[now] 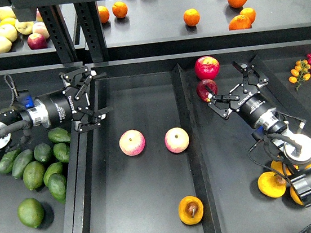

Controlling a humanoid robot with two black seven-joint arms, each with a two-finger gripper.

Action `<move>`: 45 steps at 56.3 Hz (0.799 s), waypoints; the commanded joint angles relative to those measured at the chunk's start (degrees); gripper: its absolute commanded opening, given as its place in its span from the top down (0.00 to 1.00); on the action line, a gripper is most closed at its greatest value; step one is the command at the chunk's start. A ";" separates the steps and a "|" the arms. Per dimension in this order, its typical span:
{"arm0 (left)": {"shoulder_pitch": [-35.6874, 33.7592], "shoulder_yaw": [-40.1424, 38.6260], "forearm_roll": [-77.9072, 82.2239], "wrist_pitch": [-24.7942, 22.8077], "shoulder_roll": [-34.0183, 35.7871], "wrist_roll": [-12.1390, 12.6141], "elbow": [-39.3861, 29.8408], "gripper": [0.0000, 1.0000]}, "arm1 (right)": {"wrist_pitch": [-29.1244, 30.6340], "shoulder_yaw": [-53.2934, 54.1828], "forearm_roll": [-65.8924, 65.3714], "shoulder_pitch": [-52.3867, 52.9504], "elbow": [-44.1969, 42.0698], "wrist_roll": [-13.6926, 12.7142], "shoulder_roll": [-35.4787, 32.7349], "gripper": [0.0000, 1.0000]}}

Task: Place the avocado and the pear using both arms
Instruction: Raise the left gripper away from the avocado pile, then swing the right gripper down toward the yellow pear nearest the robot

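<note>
Grippers both look empty right now, fingers spread wide on each: the left gripper (89, 99) hangs over the rail between the left bin and the middle tray (156, 218), and the right gripper (233, 92) sits out over the right compartment, just beside two dark red apples (207, 76). Avocado pile (37, 168) is down in the left bin, a cluster of dark green ovals below and left of the left gripper, with one rounder green fruit (30, 212) lying apart. Pear (191, 210) is already in the middle tray near the bottom edge, dimple facing up, with two pink-yellow apples (153, 141) further up the tray. More orange-yellow fruit (273, 184) sits under the right arm, partly hidden. My guess is the step in hand is the left arm going for an avocado. To do it clean, I'd drop onto one at the top edge of the pile, line the fingers across its narrow width rather than its length, and come straight down so the neighbours don't get shoved. Smooth skin could slip, so close around the fattest part.
</note>
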 commanded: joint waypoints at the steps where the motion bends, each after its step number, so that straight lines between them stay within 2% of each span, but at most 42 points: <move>1: 5.51 -8.88 -0.01 3.11 -8.80 0.00 -4.71 0.04 | 0.00 -0.19 -0.08 -0.01 0.01 -0.43 0.00 0.00; 8: 9.73 -17.13 -0.01 6.45 -19.10 0.00 -7.17 0.04 | 0.00 -0.36 -0.35 -0.01 -0.16 -1.57 0.00 0.00; 15: 13.95 -22.86 -0.36 6.37 -19.10 -0.23 -7.35 0.03 | 0.00 -1.24 -0.52 0.08 -0.25 -2.01 0.00 0.00; 18: 15.18 -22.86 -1.33 6.28 -19.10 -3.12 -7.44 0.02 | 0.00 -1.59 -0.52 0.17 -0.25 -2.28 0.00 0.00; 24: 17.73 -22.95 -4.75 6.19 -19.10 -10.86 -7.00 0.02 | 0.00 -1.68 -0.52 0.08 -0.52 -3.77 0.00 0.00; 27: 18.69 -23.03 -5.90 6.11 -19.10 -12.27 -6.56 0.02 | 0.00 -1.68 -0.52 0.16 -0.78 -4.47 0.00 0.00; 40: 21.69 -23.47 -7.31 5.93 -19.10 -13.15 -4.80 0.01 | 0.00 -4.58 -0.79 0.87 -1.13 -5.00 0.00 0.00; 45: 21.95 -23.56 -7.39 5.93 -19.10 -13.15 -4.28 0.01 | 0.00 -6.07 -1.23 1.48 -0.87 -7.19 0.00 0.00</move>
